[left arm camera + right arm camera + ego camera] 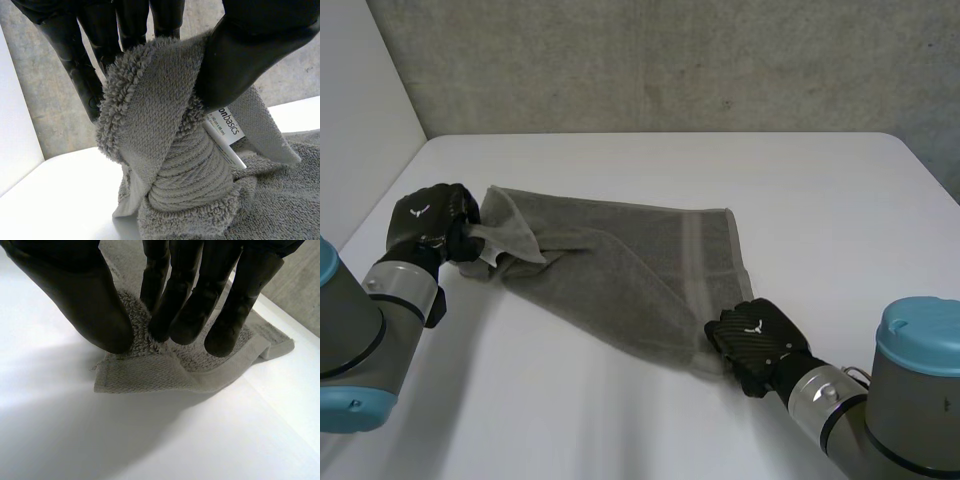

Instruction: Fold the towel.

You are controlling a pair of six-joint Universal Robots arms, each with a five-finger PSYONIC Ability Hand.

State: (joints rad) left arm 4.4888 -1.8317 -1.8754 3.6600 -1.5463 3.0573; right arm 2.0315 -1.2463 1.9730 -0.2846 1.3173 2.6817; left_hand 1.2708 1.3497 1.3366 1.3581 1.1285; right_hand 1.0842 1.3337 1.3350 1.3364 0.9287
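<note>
While towel (pixel 620 265) lies mostly unfolded at centre of table (pixel 820 200) | left hand (pixel 430 222) pinches bunched corner near table's left edge | right hand (pixel 756 340) pinches corner toward table's near edge | fold not yet made

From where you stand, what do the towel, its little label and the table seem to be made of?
Towel: grey terry, likely cotton; looped pile shows, with a flat woven band near one end. Label: white, smooth and printed, probably a thin synthetic weave. Table: white, smooth, matt top, perhaps laminate; the look leaves it open.
</note>
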